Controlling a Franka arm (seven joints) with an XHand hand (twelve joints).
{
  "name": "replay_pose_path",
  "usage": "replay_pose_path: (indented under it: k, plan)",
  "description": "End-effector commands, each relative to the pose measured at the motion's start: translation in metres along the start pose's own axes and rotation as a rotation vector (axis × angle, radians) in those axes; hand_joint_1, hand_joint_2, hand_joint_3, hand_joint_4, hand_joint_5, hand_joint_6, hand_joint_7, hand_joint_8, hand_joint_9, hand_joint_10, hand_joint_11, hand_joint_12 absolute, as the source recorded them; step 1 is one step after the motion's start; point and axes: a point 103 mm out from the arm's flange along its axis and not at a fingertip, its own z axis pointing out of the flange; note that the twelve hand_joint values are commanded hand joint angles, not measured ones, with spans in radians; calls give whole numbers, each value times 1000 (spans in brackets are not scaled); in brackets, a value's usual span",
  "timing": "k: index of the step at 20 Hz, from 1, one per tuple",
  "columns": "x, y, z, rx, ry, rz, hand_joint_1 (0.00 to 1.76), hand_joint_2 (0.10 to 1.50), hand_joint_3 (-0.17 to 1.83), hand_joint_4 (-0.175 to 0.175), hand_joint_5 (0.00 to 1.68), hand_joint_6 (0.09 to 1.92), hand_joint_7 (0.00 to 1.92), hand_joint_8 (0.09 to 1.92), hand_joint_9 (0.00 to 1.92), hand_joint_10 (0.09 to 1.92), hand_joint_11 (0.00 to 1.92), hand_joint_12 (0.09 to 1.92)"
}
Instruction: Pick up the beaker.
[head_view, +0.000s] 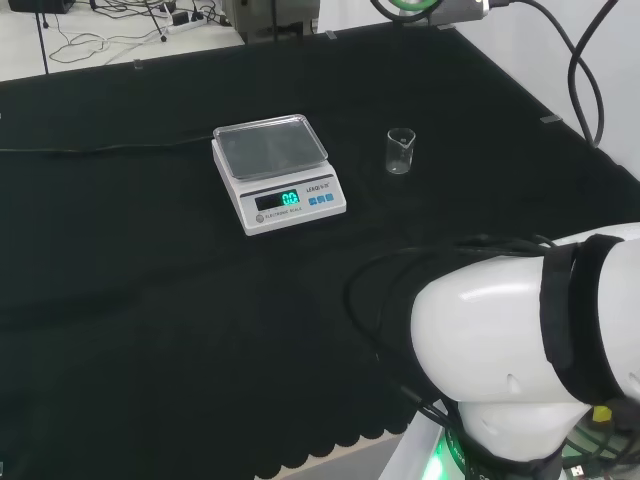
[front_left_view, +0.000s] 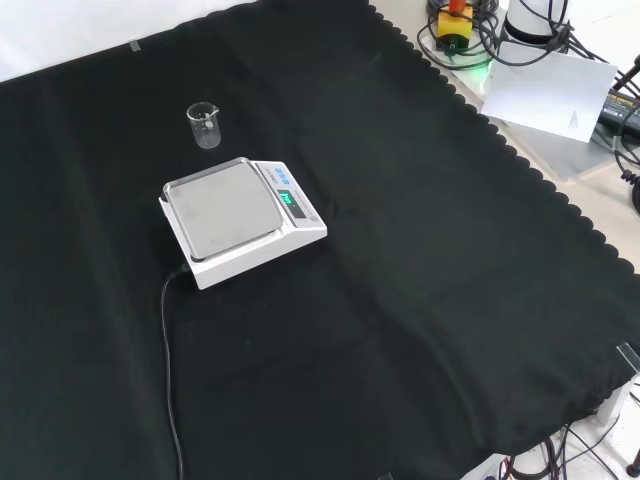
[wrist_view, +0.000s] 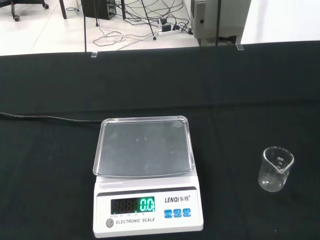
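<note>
A small clear glass beaker stands upright on the black cloth, to the right of the scale in the head view. In the front view the beaker stands beyond the scale, near the top left. The wrist view has the beaker close by, beside the scale, and it looks empty. Nothing touches it.
A white electronic scale with a bare steel pan and a lit green display sits mid-cloth. Its black cable trails over the cloth. The arm's white links stand at the head view's lower right.
</note>
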Motion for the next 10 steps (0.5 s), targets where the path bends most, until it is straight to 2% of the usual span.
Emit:
replay_pose_path:
  k: [1, 4, 7, 10]
  plan:
    - [-2, 4, 2, -3, -5, 0, 659, 907, 219, 24, 500, 122, 371, 666, 459, 769, 74, 1416]
    - [-8, 17, 9, 16, -2, 0, 674, 909, 258, 35, 494, 118, 377, 658, 453, 761, 7, 1426]
    - [-16, 34, 20, 17, -44, 6, 675, 907, 267, 36, 495, 119, 377, 657, 452, 761, 0, 1428]
    - [-30, 51, 33, 36, -31, 15, 676, 870, 346, 35, 499, 119, 377, 658, 451, 763, 0, 1432]
